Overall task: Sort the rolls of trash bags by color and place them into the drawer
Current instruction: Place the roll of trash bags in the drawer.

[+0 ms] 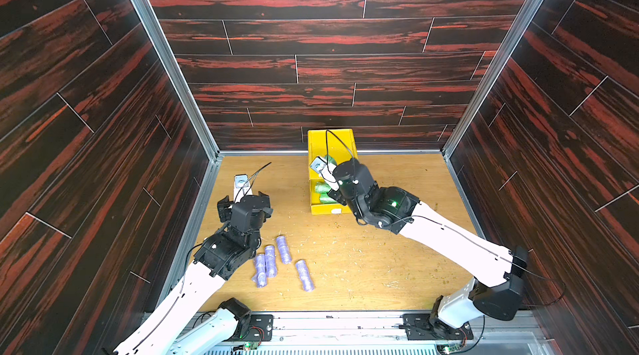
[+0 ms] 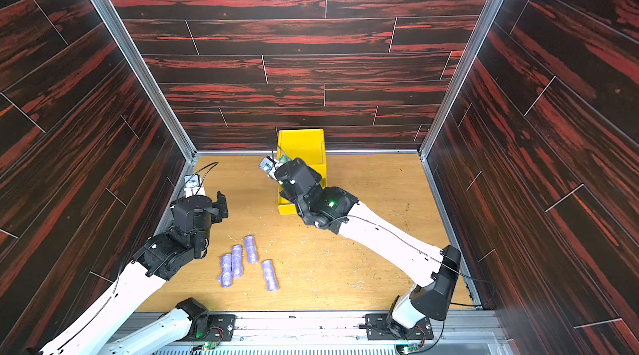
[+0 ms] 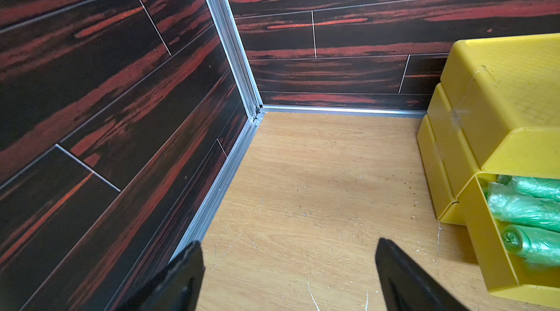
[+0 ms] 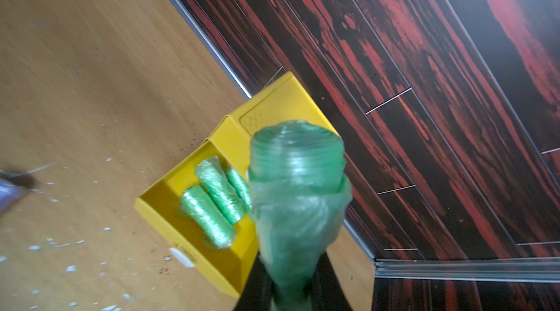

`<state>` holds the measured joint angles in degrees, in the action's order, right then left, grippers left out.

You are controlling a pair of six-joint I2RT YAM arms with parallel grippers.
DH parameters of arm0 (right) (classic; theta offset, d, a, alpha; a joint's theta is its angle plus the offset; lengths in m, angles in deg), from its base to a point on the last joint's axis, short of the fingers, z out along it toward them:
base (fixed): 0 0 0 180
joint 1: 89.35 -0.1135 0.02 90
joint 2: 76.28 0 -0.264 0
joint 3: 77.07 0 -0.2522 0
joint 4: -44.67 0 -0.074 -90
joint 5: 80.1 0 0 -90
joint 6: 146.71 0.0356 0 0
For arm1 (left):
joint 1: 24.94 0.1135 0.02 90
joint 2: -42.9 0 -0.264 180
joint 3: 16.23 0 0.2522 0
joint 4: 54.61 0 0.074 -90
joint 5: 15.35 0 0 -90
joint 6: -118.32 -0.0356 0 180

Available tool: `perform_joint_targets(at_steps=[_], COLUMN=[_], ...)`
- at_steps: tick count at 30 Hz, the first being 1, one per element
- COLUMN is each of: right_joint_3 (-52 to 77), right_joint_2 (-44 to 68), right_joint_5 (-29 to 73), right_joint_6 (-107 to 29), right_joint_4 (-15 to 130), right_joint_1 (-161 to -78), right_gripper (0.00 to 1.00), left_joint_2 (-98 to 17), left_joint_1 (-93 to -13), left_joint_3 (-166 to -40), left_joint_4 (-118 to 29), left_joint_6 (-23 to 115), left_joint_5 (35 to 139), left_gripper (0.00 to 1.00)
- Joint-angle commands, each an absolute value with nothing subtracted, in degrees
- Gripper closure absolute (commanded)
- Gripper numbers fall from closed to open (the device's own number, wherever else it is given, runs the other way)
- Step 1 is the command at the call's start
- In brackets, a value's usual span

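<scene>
Over the open yellow drawer (image 4: 157,203), the right gripper (image 4: 292,288) pinches a green roll (image 4: 297,173) in its fingers; the left gripper (image 3: 288,249) spreads its fingers wide above the worktop (image 3: 318,173).

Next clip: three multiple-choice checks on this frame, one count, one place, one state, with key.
1. How many green rolls lie in the open drawer? A) one B) three C) five
2. Where are the purple rolls? A) in the drawer B) on the table C) atop the green rolls
3. Right gripper: A) open B) shut on a purple roll C) shut on a green roll
Key: B, three show inside; B, they lie on bare wood; C, it clamps green plastic.
</scene>
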<state>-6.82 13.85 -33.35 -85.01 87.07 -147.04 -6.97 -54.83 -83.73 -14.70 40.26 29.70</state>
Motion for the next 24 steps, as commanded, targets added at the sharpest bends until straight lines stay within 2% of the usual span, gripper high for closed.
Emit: perform_joint_targets(at_steps=[1,10,16,24], right_joint_3=[-5.57,-5.49,-7.53,-4.87], right_joint_2=[15.61,20.28,25.56,30.04], right_joint_5=[-26.85,-15.20,-12.10,-13.10], right_joint_6=[-96.43,-107.60,-109.25,-110.19], right_joint_4=[82.22,85.93,87.69,86.57], right_joint_1=[-144.63,-139.28,-136.49,-133.48], right_gripper=[1.00,1.00,1.00,1.00], left_joint_2=[-6.44,-4.87,-5.00,-5.00], left_joint_1=[-54.47,-54.38,-54.38,-54.34], left_joint_3=[-84.22,-83.36,-82.91,-82.64], left_joint_4=[-14.03,-13.87,-14.21,-14.58], left_joint_6=[39.73,40.31,41.39,41.41], left_joint_5=[29.84,29.91,30.83,30.70], left_gripper=[0.08,0.08,0.08,0.08])
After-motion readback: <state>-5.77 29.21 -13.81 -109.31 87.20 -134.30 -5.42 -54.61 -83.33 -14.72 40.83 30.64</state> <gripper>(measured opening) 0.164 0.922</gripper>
